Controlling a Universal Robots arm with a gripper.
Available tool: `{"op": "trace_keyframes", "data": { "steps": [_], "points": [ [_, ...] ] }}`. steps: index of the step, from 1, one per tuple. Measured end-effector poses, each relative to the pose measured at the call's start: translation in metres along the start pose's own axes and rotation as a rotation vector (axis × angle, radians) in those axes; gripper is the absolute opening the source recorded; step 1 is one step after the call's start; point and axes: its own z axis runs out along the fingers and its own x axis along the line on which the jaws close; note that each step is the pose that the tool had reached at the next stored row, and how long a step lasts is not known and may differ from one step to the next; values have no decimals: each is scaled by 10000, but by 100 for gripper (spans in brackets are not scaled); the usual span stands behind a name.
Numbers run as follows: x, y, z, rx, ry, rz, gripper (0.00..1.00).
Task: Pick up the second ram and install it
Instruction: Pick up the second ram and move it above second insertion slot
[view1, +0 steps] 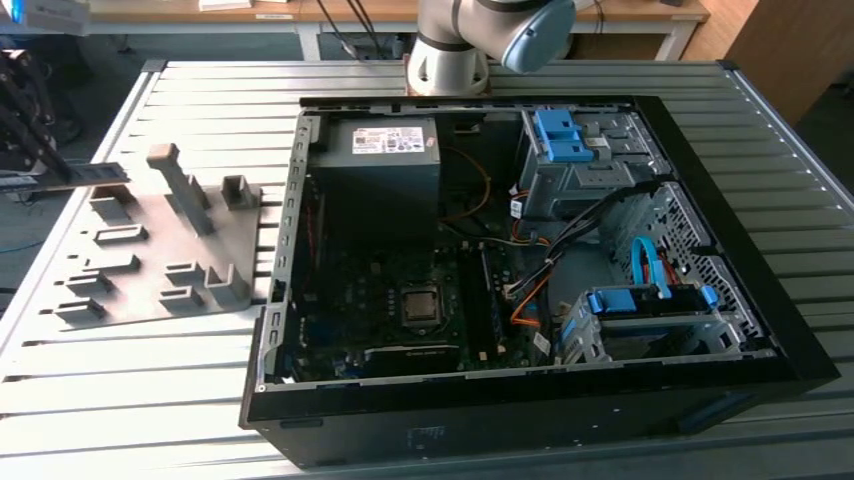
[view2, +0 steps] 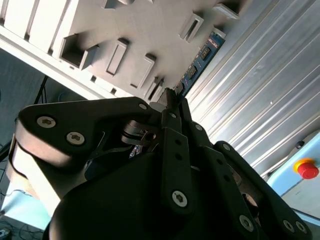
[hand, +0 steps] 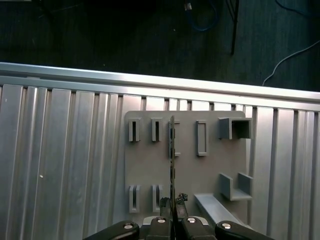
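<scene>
The gripper (hand: 172, 204) has its two dark fingers pressed together on the second ram (hand: 172, 150), pinching the stick near its middle between the fingertips. In the first wrist view the ram shows edge-on as a thin dark line running straight out from the fingertips across the grey plastic fixture (hand: 150, 170), passing between two of its slotted posts and ending near the fixture's far edge. Whether the stick touches the fixture or hangs clear of it cannot be told. In the second wrist view the gripper (view2: 172, 96) shows from behind, and the second ram (view2: 202, 60) juts out beyond the fingertips with its flat side and chips showing, beside the fixture (view2: 150, 30) and over the ribbed metal table (view2: 260, 90). In the exterior view the fixture (view1: 147, 260) lies on the table (view1: 160, 400) toward the exterior view's left, just beside the open computer case (view1: 534, 425), whose motherboard (view1: 387, 300) sits below the power-supply box (view1: 380, 170)
</scene>
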Motion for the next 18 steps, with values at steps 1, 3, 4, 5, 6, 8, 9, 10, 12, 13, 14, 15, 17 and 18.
{"op": "trace_keyframes", "data": {
  "steps": [1,3,4,5,6,8,9,10,12,13,14,15,17,18],
  "points": [
    [-1,0,-15,1,0,0,14],
    [-3,1,-48,1,-2,0,14],
    [-5,1,-63,1,-1,0,14],
    [-6,2,-78,1,-3,0,14],
    [-7,2,-93,1,-3,0,14],
    [-9,3,-125,1,-4,0,14],
    [-11,3,-145,1,-4,0,14],
    [-12,4,-167,0,-4,0,14],
    [-16,5,-213,1,-4,0,14],
    [-17,5,-238,0,-4,0,14],
    [-19,6,-259,1,-5,0,14],
    [-21,6,-278,1,-5,0,14],
    [-23,7,-314,2,-7,0,14],
    [-25,8,-331,1,-7,0,14]
  ]
}}
